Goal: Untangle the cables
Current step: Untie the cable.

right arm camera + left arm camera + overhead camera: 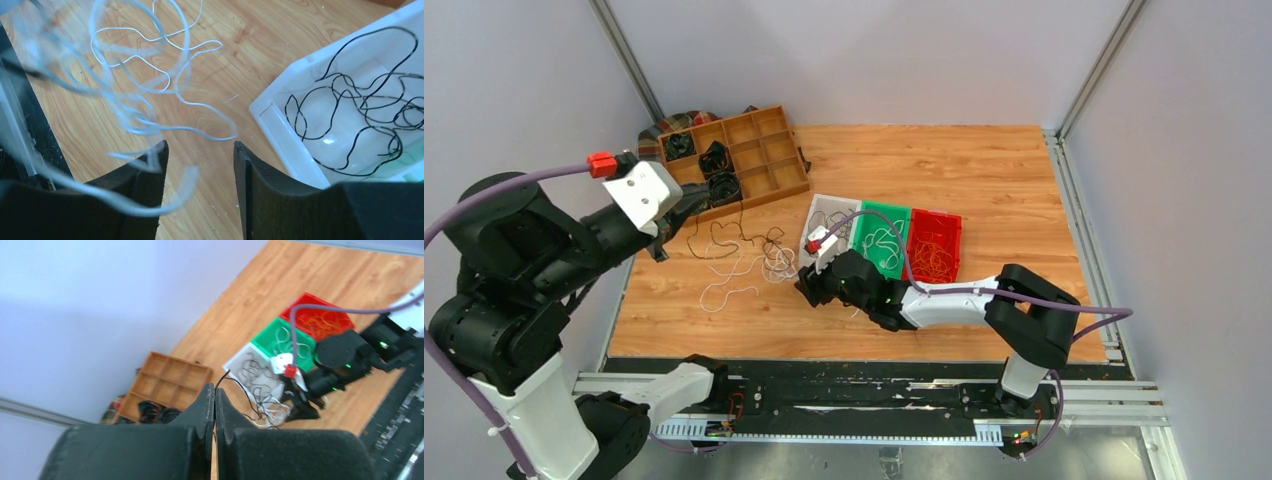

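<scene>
The left gripper (689, 205) is raised above the left side of the wooden table (984, 170). In the left wrist view its two fingers are pressed together, and a thin black cable (223, 376) comes out between the tips. This cable runs down toward the loose tangle of cables (749, 255), which lies on the table between the left gripper and the three bins.

The right gripper (200, 150) is low over the table, at the right edge of the tangle and just beside the white bin (280, 125). Its jaws stand apart, with bare wood visible between them. A blurred white cable (186, 176) crosses in front of one finger and ends in the gap; it is not possible to tell whether it touches the finger. More white strands lie in loops on the wood behind it.

The white bin holds black wires (372, 97). Next to it, touching side by side, are a green bin (886, 240) with pale wires and a red bin (934, 245) with orange wires. At the far left corner stands a wooden tray (759, 150) with compartments, and three of them hold black coiled rolls (716, 158).
</scene>
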Controlling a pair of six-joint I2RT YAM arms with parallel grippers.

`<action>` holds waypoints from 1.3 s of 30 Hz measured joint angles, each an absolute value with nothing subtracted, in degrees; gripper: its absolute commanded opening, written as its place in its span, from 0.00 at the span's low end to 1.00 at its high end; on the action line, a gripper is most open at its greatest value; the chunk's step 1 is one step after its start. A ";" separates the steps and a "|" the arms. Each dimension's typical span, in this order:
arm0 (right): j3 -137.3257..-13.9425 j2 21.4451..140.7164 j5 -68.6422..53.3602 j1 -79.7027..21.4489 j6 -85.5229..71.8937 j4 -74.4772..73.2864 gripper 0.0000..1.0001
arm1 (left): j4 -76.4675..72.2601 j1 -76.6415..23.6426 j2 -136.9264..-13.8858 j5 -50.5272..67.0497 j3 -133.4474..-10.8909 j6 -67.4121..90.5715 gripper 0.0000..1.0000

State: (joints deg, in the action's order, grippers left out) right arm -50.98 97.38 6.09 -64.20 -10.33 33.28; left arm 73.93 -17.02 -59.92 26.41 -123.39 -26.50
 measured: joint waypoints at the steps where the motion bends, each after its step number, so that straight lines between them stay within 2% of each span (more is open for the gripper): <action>1: -50.70 97.54 6.09 -64.20 -10.70 33.41 0.44 | 73.91 -17.02 -60.38 25.65 -124.68 -26.72 0.01; 6: -49.04 98.74 6.09 -64.20 -12.71 34.68 0.26 | 72.10 -17.04 -62.22 20.60 -130.30 -28.25 0.01; 9: -47.97 99.37 6.11 -64.20 -13.91 34.83 0.25 | 69.91 -17.04 -62.13 17.91 -130.45 -28.93 0.00; 12: -46.63 99.44 6.11 -64.20 -14.94 35.35 0.48 | 67.92 -17.02 -62.15 16.14 -130.45 -29.32 0.00; 14: -45.78 99.29 6.11 -64.23 -15.64 36.14 0.60 | 67.13 -17.04 -62.13 15.79 -130.21 -29.47 0.00; 19: -44.51 95.02 5.26 -64.55 -13.82 37.10 0.74 | 66.26 -17.04 -60.93 16.16 -126.98 -29.91 0.00; 23: -46.72 90.13 2.72 -64.55 -11.38 38.15 0.77 | 66.22 -17.04 -60.75 16.91 -125.82 -30.06 0.00; 28: -53.78 88.73 -1.06 -64.55 -8.25 39.16 0.71 | 66.08 -17.04 -60.73 18.81 -125.62 -30.02 0.00; 34: -59.96 92.01 -2.96 -64.55 -5.50 38.35 0.49 | 66.06 -17.04 -60.82 22.00 -125.64 -29.45 0.00; 39: -62.46 95.59 -4.49 -64.55 -4.89 35.66 0.47 | 66.08 -17.02 -60.93 24.47 -125.75 -28.88 0.00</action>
State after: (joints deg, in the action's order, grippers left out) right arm -62.46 95.59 -4.49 -64.55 -4.89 35.66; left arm 66.08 -17.02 -60.93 24.47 -125.75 -28.88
